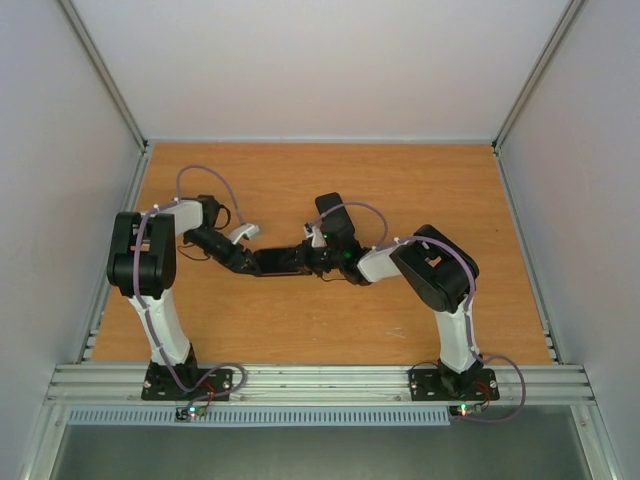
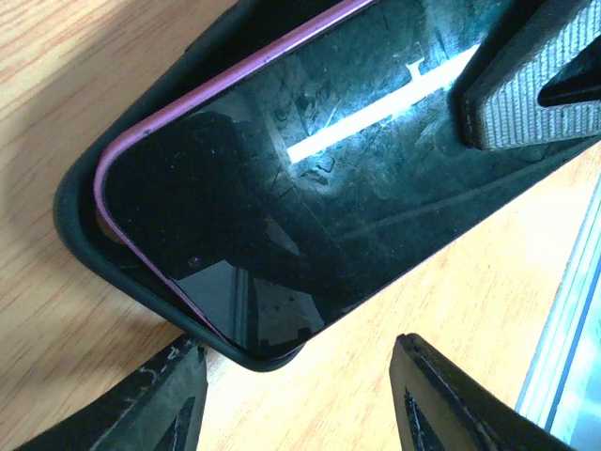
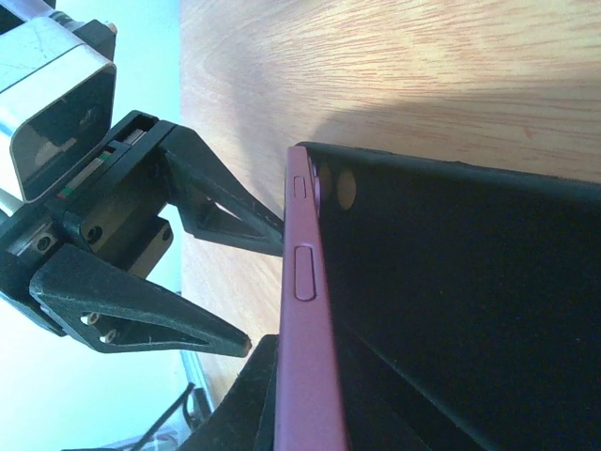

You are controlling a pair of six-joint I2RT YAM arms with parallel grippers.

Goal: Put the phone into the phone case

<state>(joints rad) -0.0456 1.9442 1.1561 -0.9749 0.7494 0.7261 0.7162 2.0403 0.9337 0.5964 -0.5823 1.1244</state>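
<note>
Presently: phone (image 2: 282, 188) lies in phone case (image 2: 80, 235), not fully seated, mid-table.
Your left gripper (image 2: 299, 349) stands open just short of its near end; the long axis runs toward the right gripper (image 2: 531, 89), which is closed and holding the phone.

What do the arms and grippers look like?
The left arm and right arm have white and black links, black bases and purple cables running along them. Green and red lights show by the bases. The left gripper has black wedge fingers; the right gripper has a ribbed grey pad.
</note>
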